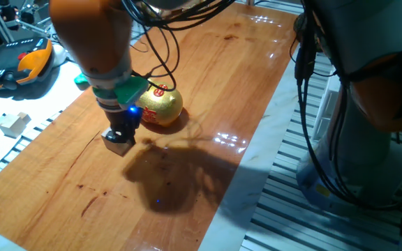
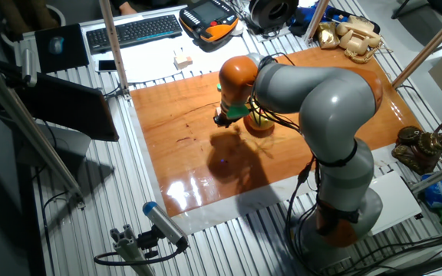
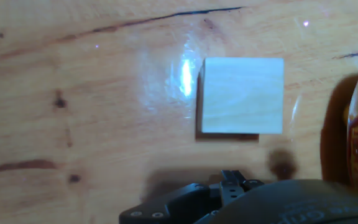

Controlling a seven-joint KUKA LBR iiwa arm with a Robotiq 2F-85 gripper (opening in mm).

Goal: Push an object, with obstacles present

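Gripper (image 1: 119, 141): we record it low over the wooden table (image 1: 187, 90), its black fingers pointing down at the board; the jaws stand closed, the fixed views showing a compact dark block at the tip and the hand view showing the dark fingertips together at its lower edge. Cube (image 3: 242, 95): small, pale beige, plain-faced, lying flat on the table directly under the hand; in the hand view we see its top face as a near square with no long axis, its edges running roughly parallel to the frame edges; we cannot make out any contact between fingers and cube. In the fixed views we cannot pick the cube out clearly from the gripper tip. Golden piggy bank (image 1: 160, 106): shiny, round-bodied, red markings, resting on the table just beside the gripper and near the cube; in the hand view its gold and red flank fills the right edge, apart from the cube with a strip of bare wood between. Off the board we list a whiter block (image 1: 12, 123) on the slatted surround, an orange-and-black handheld pendant (image 1: 21, 64), a keyboard (image 2: 133, 31), and ornate brass items (image 2: 420, 147) at the far side. We note no containers in view.
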